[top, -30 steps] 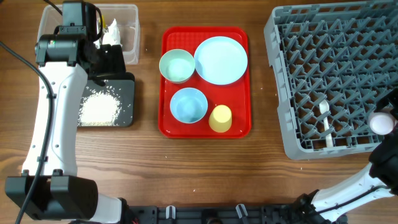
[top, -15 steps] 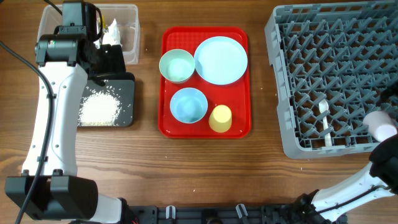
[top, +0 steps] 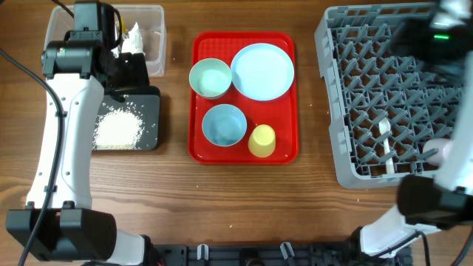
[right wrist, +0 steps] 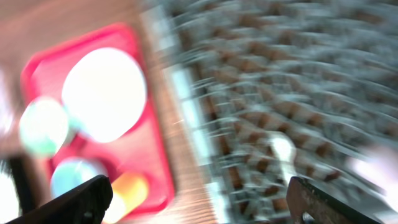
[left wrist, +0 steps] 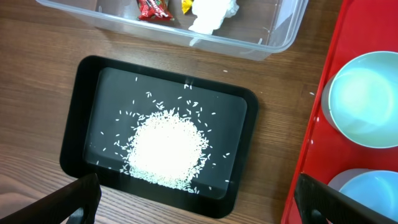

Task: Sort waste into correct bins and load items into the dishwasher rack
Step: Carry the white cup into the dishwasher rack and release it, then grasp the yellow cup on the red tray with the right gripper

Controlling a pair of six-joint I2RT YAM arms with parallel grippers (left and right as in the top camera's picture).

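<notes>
Judging by how things lie, the sorting half looks done and the loading half has barely begun. At 10 o'clock on the table, the clear plastic bin [left wrist: 249,43] holds wrappers [left wrist: 152,7] and a crumpled tissue [left wrist: 211,12]. The black tray [left wrist: 81,112] just below it carries a heap of rice [left wrist: 165,149], with loose grains scattered around it. No stray waste shows on the wood or on the red tray [top: 287,118].

The dishwasher rack [top: 355,89] at 3 o'clock is nearly bare. Only a white spoon-like utensil [top: 386,144] and a whitish cup lie in it, the utensil near its 7 o'clock corner. Four pieces wait on the red tray at the centre: a green bowl [top: 211,77] at 11 o'clock, a pale blue plate [top: 262,71] at 1 o'clock, a blue bowl [top: 224,124] at 7 o'clock and a yellow cup [top: 261,140] at 5 o'clock, close together. All four are probably bound for the rack.

The left gripper [left wrist: 196,190] hangs above the black tray with its jaws spread wide and nothing between them. The right gripper [right wrist: 199,199] is also wide apart and empty. Its wrist view is heavily blurred, taking in the rack and the red tray, and from overhead that arm is a smear over the rack's 1 o'clock corner.
</notes>
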